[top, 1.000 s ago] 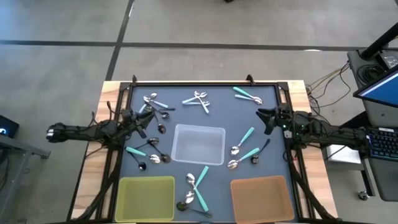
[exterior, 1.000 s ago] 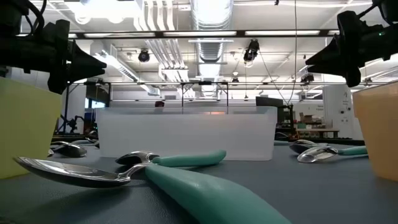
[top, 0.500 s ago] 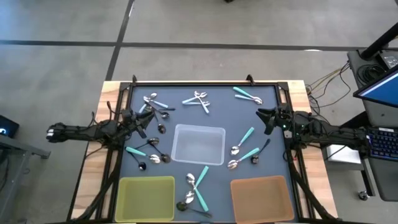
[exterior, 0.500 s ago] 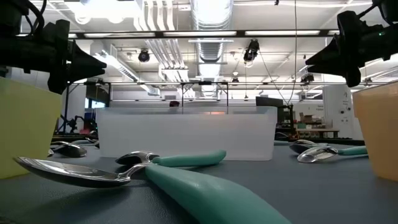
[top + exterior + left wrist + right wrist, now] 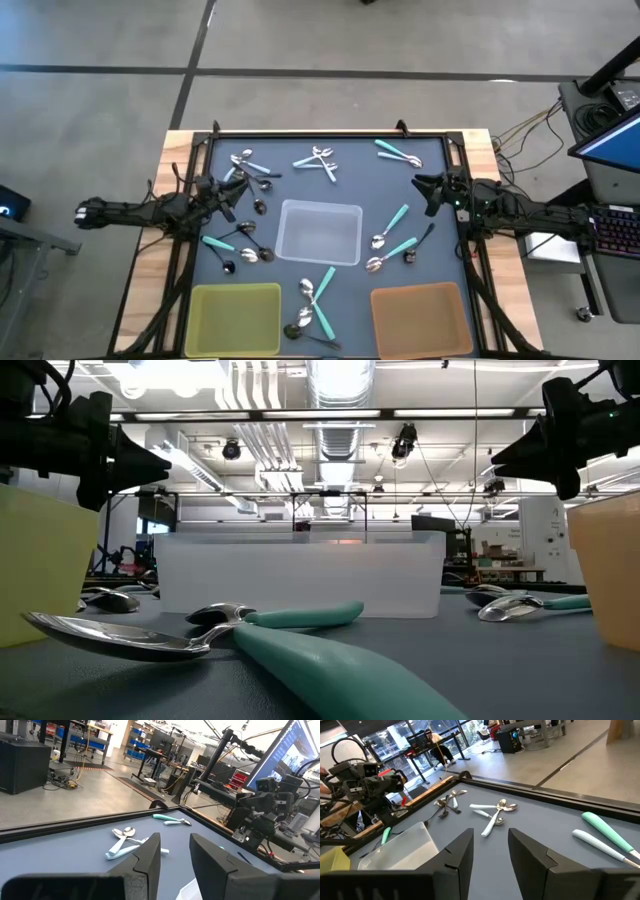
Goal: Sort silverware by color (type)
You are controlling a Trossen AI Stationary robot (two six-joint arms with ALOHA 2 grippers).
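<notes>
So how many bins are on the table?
3: a clear bin at the table's center, a yellow bin at the near left corner, and a brown bin at the near right corner. None seems hidden.

yellow bin [image 5: 40, 560] and brown bin [image 5: 606, 565] — both cut off by the low view's edges.

Dark table [image 5: 420, 175] carries scattered spoons [image 5: 322, 160]; clear [image 5: 320, 232], yellow [image 5: 235, 318], brown bins [image 5: 420, 318].

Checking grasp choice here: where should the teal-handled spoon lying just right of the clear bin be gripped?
Grip the teal-handled spoon mid-handle, from straight above, jaws across its width. It lies flat and diagonal, bowl toward the clear bin; the handle sits clear of neighbours. The right gripper is nearest.
</notes>
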